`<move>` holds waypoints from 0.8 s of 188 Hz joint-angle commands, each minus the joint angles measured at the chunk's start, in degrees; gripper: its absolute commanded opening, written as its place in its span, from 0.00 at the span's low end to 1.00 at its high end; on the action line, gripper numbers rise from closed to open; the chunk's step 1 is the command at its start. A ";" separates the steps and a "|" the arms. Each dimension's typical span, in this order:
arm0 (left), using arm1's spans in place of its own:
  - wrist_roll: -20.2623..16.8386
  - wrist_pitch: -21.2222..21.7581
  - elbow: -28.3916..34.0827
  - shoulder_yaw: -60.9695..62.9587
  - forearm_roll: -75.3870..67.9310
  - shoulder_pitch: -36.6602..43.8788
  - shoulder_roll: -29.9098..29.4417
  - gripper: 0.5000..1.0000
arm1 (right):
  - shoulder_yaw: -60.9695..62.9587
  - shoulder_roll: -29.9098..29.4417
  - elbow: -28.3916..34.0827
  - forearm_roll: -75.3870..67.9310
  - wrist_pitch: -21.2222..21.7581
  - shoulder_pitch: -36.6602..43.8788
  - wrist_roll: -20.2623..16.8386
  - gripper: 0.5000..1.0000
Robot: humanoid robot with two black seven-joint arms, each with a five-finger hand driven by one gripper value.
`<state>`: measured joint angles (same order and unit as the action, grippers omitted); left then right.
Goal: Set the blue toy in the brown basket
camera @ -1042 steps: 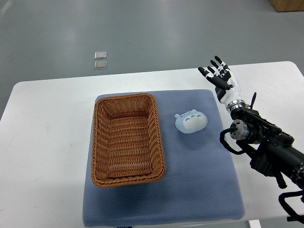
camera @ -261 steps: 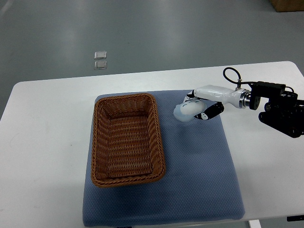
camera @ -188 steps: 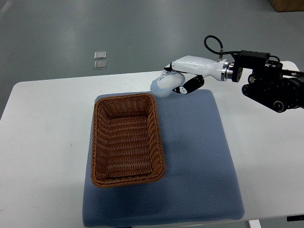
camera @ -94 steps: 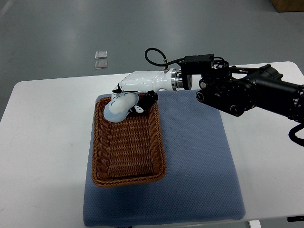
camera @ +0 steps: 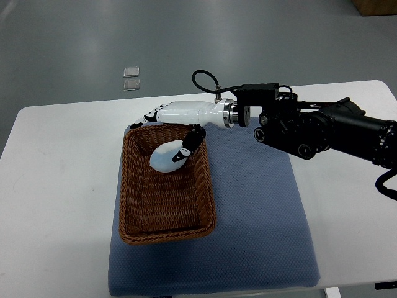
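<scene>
Over the far end of the brown basket (camera: 166, 184) in the top view, the right hand (camera: 170, 124) reaches in from the picture's right on a long black arm (camera: 322, 129) that crosses above the blue mat (camera: 260, 217). Its white palm lies across the basket's far rim, the fingers (camera: 152, 116) stretched out flat toward the left and the black-tipped thumb (camera: 189, 144) pointing down into the basket, so the hand is spread apart and grips nothing. Inside the basket, the blue toy (camera: 167, 156) lies in the far half, showing a pale rounded side; the thumb tip overlaps its right edge, though whether it touches cannot be told. Nearer the camera, the rest of the basket's woven floor is bare. Under the basket, the mat sits on a white table (camera: 56, 186), with the basket on the mat's left part. Beyond the table, two small clear squares (camera: 131, 79) lie on the grey floor (camera: 205, 37), and a brown box corner (camera: 375, 6) shows at the top right
</scene>
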<state>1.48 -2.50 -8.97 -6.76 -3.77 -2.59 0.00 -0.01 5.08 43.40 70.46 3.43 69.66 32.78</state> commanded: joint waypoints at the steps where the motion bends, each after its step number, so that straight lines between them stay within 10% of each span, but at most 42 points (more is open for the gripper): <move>1: 0.01 -0.05 0.01 0.00 -0.01 0.04 0.00 1.00 | 1.32 0.72 -0.07 -3.22 -0.97 -1.72 -2.54 0.82; 150: 0.01 -0.05 -0.08 -0.27 -0.01 -0.48 0.00 1.00 | 31.21 11.36 -2.09 -53.24 -5.45 -23.96 -11.86 0.82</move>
<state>1.49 -2.53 -8.99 -7.02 -3.68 -2.70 0.00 31.17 15.53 41.30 19.08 -1.97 46.51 20.84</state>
